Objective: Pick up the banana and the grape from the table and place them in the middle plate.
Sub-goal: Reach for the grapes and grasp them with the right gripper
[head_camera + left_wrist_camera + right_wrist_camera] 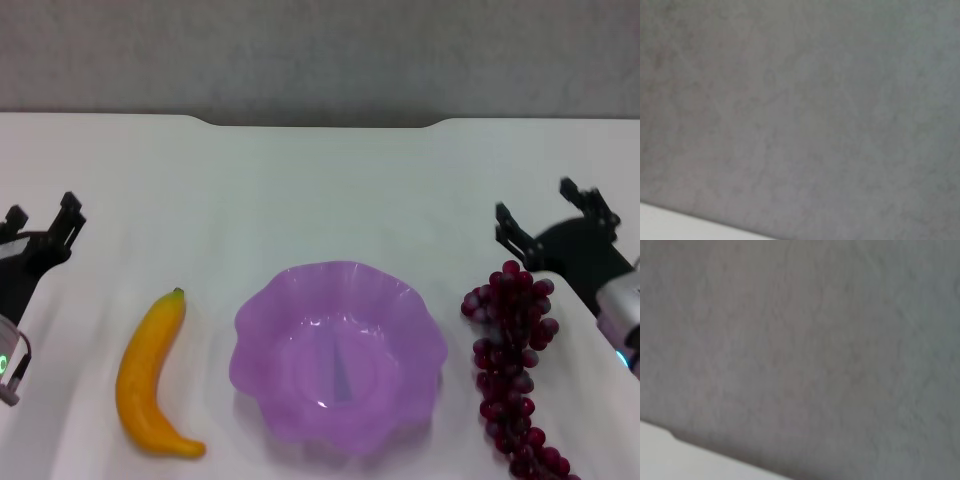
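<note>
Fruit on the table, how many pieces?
2. The banana lies on the table left of the purple plate; the grape bunch lies to its right, partly cut off by the frame edge.

We see mostly a grey mottled surface [805, 110] filling the left wrist view. A pale sliver of the table [675, 226] shows at one corner, its edge running slantwise beneath the grey.
</note>
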Tool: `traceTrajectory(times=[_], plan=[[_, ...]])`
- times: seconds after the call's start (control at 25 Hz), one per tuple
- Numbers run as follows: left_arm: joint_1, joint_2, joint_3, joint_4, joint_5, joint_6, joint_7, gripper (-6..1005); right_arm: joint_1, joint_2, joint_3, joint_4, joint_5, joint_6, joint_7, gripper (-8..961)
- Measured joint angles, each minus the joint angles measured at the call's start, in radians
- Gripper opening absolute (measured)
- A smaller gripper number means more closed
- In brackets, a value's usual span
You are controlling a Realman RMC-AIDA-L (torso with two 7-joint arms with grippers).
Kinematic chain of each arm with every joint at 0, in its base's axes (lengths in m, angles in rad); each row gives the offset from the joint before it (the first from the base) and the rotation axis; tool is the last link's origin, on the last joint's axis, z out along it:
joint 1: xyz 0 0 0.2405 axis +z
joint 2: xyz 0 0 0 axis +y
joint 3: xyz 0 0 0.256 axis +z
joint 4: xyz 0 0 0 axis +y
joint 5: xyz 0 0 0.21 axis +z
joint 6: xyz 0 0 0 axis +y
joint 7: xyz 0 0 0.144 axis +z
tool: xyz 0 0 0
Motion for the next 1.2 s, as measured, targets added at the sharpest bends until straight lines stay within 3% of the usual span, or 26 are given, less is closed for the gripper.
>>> traceTrajectory(times=[0.48, 0.68, 0.8, 0.88, 1.04, 1.2], plan=[[0.014, 0.003, -0.014, -0.032, 0.069, 0.03, 0.014, 788, -0.005, -0.007, 0.024, 0.099, -0.002, 0.001, -0.109, 879], [0.059, 0.008, -0.032, -0.019, 0.063, 0.016, 0.013, 788, -0.057, -0.021, 0.079, 0.278, -0.002, 0.083, -0.216, 879], [0.079, 0.01, -0.064, 0.006, 0.061, 0.015, 0.011, 788, -0.141, -0.039, 0.223, 0.501, -0.001, 0.313, -0.392, 879], [0.083, 0.01, -0.08, 0.013, 0.061, 0.014, 0.01, 789, -0.239, -0.04, 0.353, 0.679, -0.001, 0.513, -0.512, 879], [0.073, 0.017, -0.109, 0.021, 0.064, 0.003, 0.01, 789, -0.447, -0.006, 0.58, 0.996, 0.002, 0.828, -0.676, 879], [0.047, 0.022, -0.113, 0.047, 0.066, -0.007, 0.019, 789, -0.518, -0.006, 0.739, 1.157, 0.016, 1.134, -0.608, 879]])
